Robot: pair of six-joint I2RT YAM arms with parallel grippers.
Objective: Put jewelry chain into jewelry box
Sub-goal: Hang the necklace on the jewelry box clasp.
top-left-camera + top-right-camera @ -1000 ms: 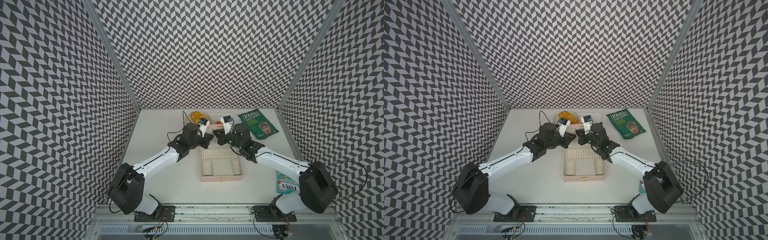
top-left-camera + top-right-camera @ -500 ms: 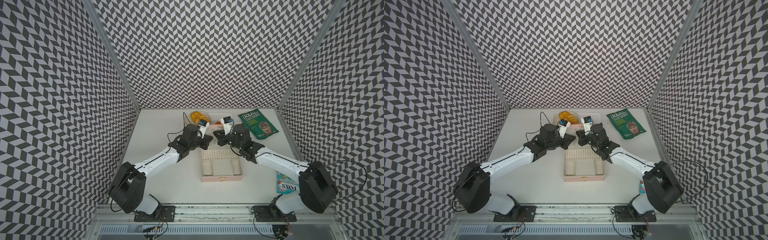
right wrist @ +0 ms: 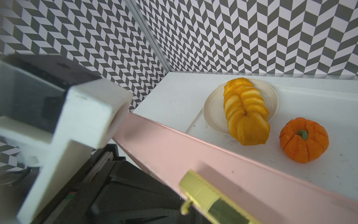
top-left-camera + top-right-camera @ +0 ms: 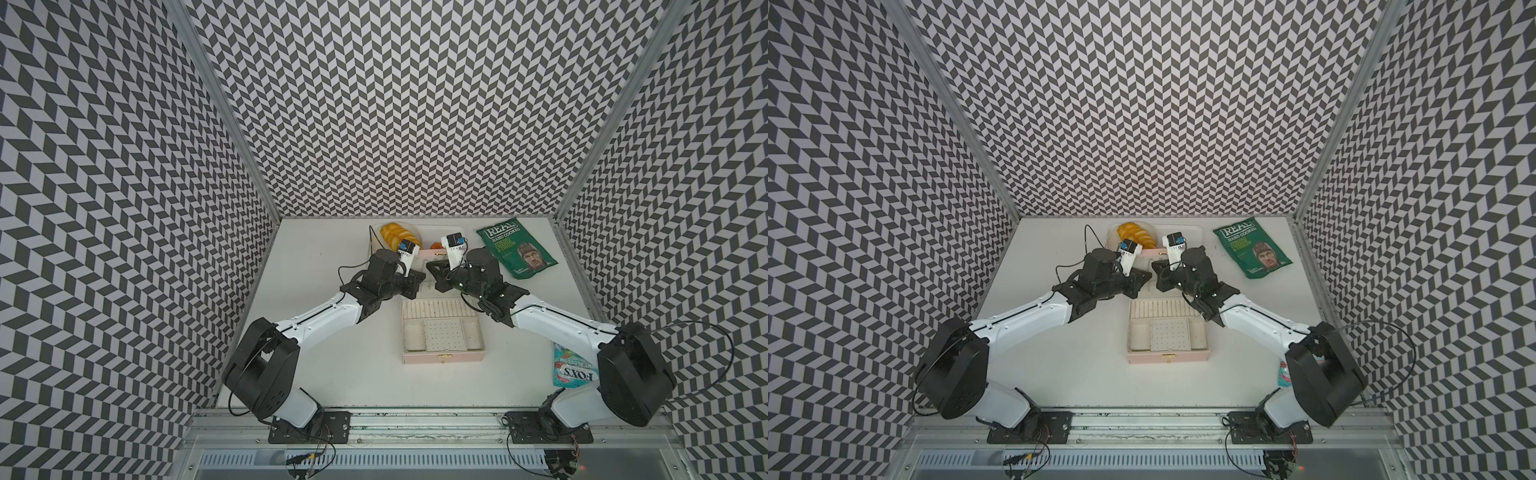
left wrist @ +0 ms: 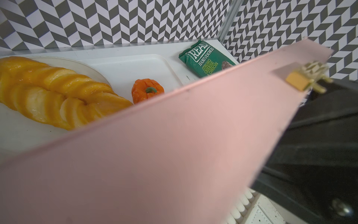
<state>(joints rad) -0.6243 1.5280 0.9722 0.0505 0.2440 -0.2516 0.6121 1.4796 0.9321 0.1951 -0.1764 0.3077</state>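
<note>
The left tool and the right tool, both closed together, are at the standing lid of the open jewelry box.

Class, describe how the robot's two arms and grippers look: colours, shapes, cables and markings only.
Left arm and right arm match: glossy white tapered links between bulky black joint housings. The left gripper and right gripper are matte black and angular. Each wrist carries a white camera block with a blue patch. Thin black cables loop loosely beside the joints.
</note>
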